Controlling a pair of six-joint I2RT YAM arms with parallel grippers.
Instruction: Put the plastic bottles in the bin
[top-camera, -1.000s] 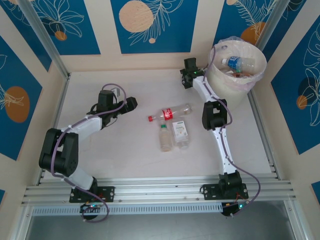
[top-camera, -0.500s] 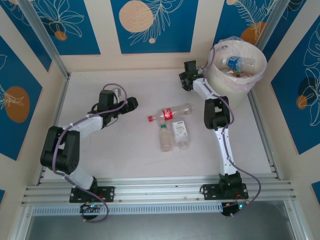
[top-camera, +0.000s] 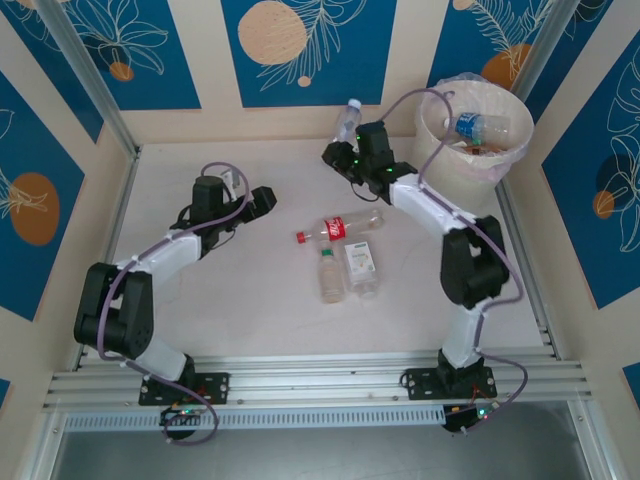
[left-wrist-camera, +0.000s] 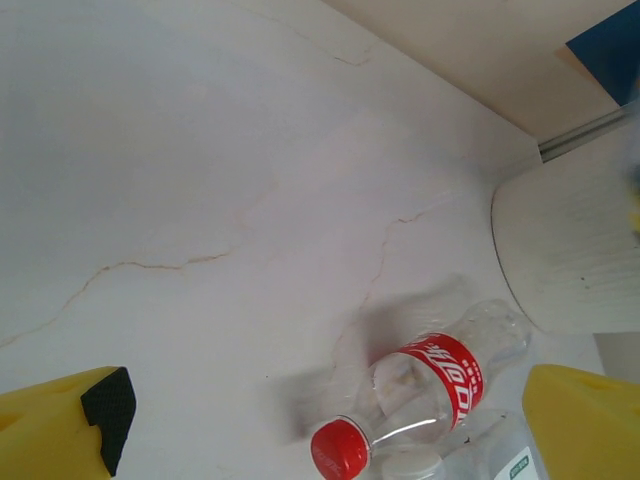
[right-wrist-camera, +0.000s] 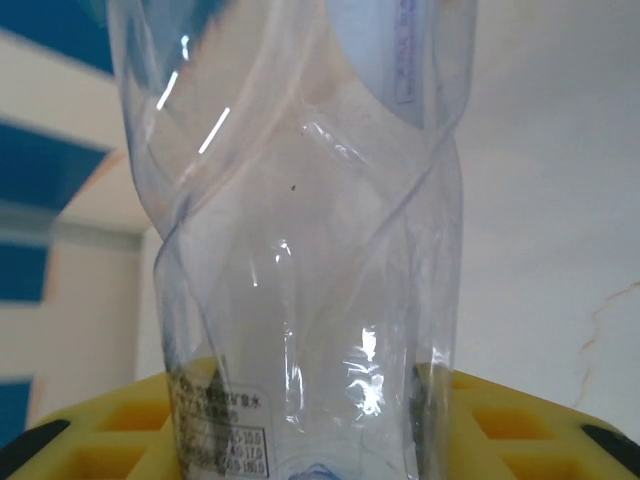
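My right gripper is shut on a clear plastic bottle, holding it off the table near the back wall, left of the bin. In the right wrist view that crumpled bottle stands between the yellow fingers. The cream bin has a blue-labelled bottle inside. Three bottles lie mid-table: a red-labelled one, a white-labelled one and a green-capped one. My left gripper is open, left of the red-labelled bottle.
The bin's wall rises at the right of the left wrist view. Low walls and metal rails enclose the table on all sides. The right arm's elbow stands in front of the bin.
The right gripper has shut on a clear bottle and swung left, away from the bin, with the bottle raised. Its elbow moved right. The left arm has barely shifted.
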